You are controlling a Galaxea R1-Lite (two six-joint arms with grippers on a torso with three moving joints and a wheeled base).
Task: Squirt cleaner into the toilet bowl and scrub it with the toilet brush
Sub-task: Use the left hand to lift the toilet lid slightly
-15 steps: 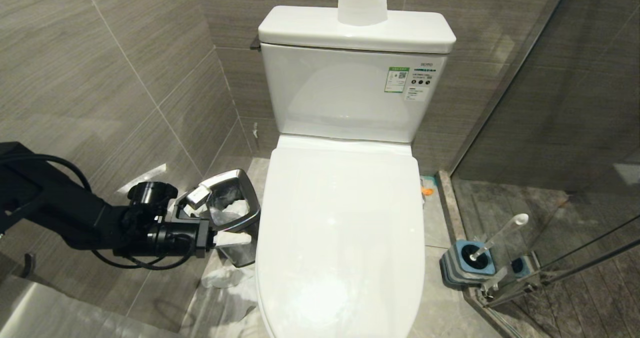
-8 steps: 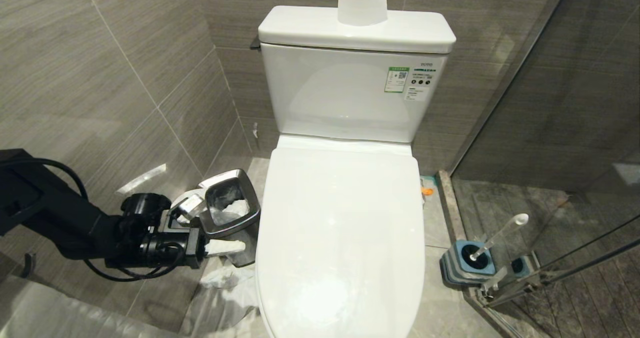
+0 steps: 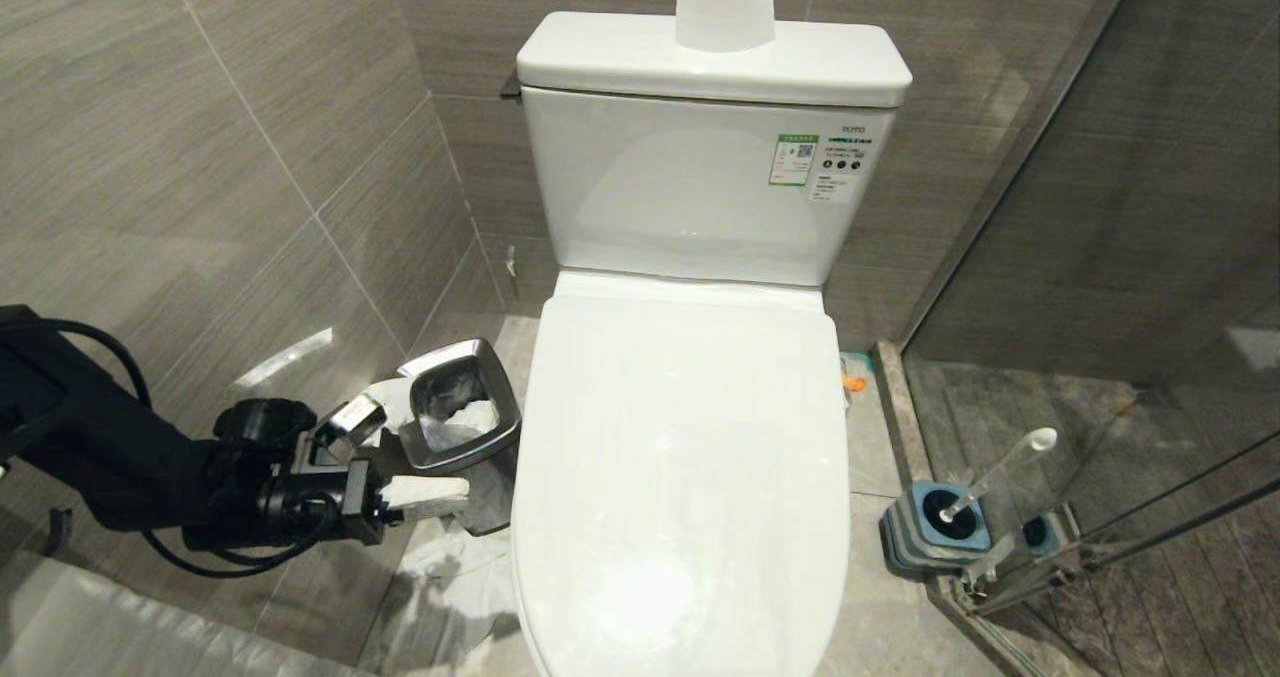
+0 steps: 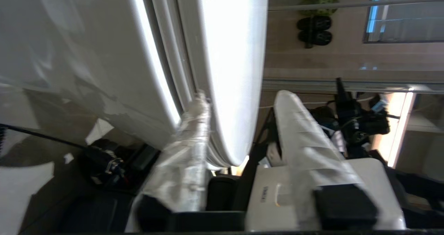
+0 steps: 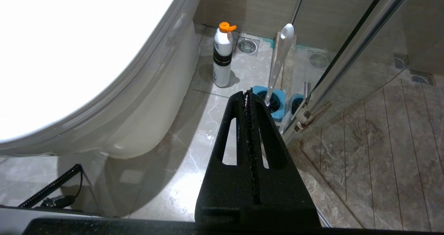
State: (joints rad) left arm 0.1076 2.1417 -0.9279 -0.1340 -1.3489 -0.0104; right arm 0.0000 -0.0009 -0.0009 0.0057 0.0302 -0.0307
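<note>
1. Toilet bowl: glossy white, lid down over the seat; cistern behind it against the wall; taken as landmark for all entries below.
2. Left gripper: low at the bowl's left flank, level with the front half of the lid; fingers wrapped in pale film, parted with a clear gap; in the left wrist view one finger's tip lies at the seam under the lid's edge, the other stands off beyond the lid's top face; nothing held.
3. Right gripper: seen in the right wrist view only, low by the bowl's front right side; black fingers pressed together along a single seam; empty.
4. Toilet brush: on the floor to the right of the bowl, well apart from it; whitish handle leaning, head down in its holder.
5. Brush holder: square, blue-grey, beside the glass shower partition.
6. Cleaner bottle: white, orange cap, upright on the floor close to the bowl's right side, between bowl and brush holder; no cleaner liquid visible.
7. Waste bin: steel, just left of the bowl, beside the left gripper; white paper inside.
8. Paper roll: on the cistern top.
</note>
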